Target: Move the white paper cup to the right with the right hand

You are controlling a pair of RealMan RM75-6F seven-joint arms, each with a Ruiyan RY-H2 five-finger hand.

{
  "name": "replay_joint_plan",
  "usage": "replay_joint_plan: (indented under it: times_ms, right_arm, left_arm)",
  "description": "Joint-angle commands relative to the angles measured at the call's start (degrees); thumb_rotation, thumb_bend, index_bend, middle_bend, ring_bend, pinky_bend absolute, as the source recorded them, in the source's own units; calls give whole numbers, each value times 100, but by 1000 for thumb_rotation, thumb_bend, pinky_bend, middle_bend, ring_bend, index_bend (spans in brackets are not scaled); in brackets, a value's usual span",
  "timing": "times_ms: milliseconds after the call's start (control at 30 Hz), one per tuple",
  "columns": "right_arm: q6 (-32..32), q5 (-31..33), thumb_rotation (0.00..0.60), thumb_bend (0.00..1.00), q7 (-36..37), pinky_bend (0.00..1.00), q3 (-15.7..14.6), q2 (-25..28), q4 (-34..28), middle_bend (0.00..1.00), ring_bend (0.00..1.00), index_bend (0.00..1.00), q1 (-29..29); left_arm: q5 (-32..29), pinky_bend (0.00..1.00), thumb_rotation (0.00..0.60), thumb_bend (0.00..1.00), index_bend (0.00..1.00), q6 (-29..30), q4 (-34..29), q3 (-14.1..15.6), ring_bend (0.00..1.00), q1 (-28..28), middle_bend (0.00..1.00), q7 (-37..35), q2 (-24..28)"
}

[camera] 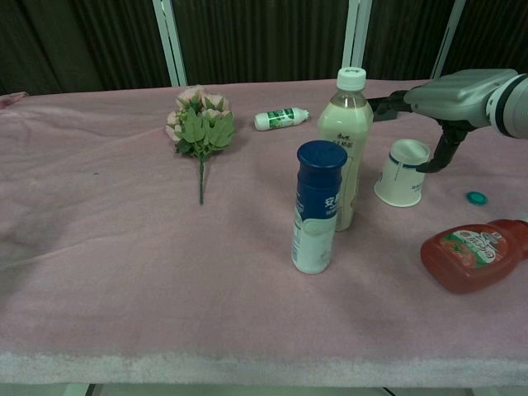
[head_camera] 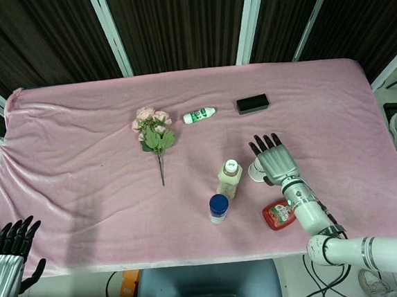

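On the pink velvety cloth-covered table [head_camera: 82, 165], the white paper cup with a thin blue band [camera: 402, 172] stands upside down a little right of centre. The right hand [head_camera: 274, 160] hovers over it palm down, fingers spread and extended toward 12 o'clock; in the chest view the thumb [camera: 441, 151] hangs down just at the cup's 3 o'clock rim, but whether it touches cannot be told. The hand holds nothing.

At the cup's 9 o'clock, just beside it, stands a tall clear bottle of pale milky drink with a white cap [head_camera: 229, 178]. At that bottle's 7 o'clock is a shorter white bottle with a dark blue cap [head_camera: 219, 207]. A red squeeze bottle lying on its side [head_camera: 279, 214] sits at the cup's 5 o'clock, near the table's front edge.

Farther back, a bunch of pink artificial roses with green leaves [head_camera: 153, 133] lies at 10 o'clock, a small white-and-green bottle on its side [head_camera: 199, 115] at 11 o'clock, and a black rectangular box [head_camera: 252, 103] at 12 o'clock.

The left hand [head_camera: 8, 259] rests off the table's front left corner, fingers loosely apart, empty.
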Motion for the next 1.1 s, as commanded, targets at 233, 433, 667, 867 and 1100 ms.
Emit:
replay_joint_plan:
  times_ms: [233,433,667,867,1100]
  right_arm:
    - [59,135,600,412,-49,0,-146,-70,151,0,0,192,103]
    - [-76,278,600,412,100,0,-218,-346,646,0,0,323,217]
    - [-120,267,600,412,273,0,-259,-619,1053,0,0,434,289]
    - [-8,195,600,414,378,0,-278,-621,1054,0,0,512,280]
    - [135,-215,600,419,729,0,-401,-117,558,0,0,556,48]
  left_arm:
    - [-24,20,600,368,0,-18,11,-8,8,-1,20,9,-5]
    - [-89,20,600,368,0,-46,1,-29,8,2,19,36,-12]
    - [-114,20,600,368,0,-69,-5,-38,8,-4,19,25,-6]
    - [-111,20,600,368,0,-62,0,-39,7,-1,18,5,-1]
    - [-46,20,600,368,0,0,-1,-17,8,22,18,3,-1]
